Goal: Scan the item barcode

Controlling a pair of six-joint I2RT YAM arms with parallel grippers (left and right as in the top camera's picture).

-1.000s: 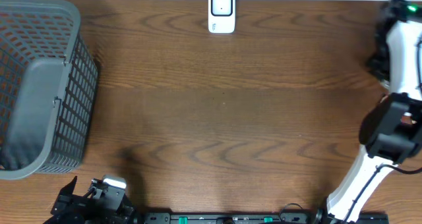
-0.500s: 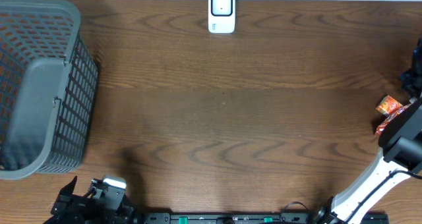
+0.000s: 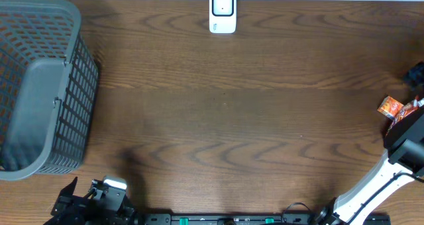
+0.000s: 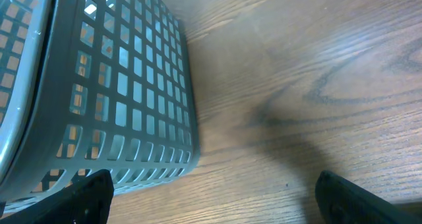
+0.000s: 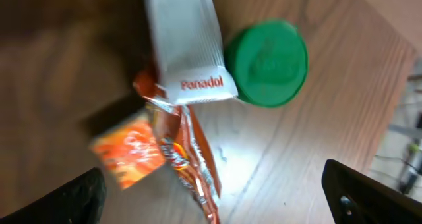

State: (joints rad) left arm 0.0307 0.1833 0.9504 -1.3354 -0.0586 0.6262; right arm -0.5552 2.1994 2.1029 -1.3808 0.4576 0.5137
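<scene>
We see the sachet point(image 5: 178, 151) and Panadol pack point(image 5: 188, 46) between the spread jaws of our right gripper point(image 5: 214, 197); left gripper point(image 4: 214, 201) spread too; earlier our arm point(image 3: 397, 165) hid the sachet

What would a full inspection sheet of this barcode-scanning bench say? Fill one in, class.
Surface: brown wooden table.
Job's things: white scanner at the far edge; Panadol pack, orange packet and green lid at the right edge.
Clutter: grey basket at the left.
Grippers: left gripper jaws open, empty, beside the basket; right gripper jaws open, empty, above the Panadol pack.
Cables: thin black loop at the near edge.
Surroundings: pale floor and blurred dark things beyond the table edge.
</scene>
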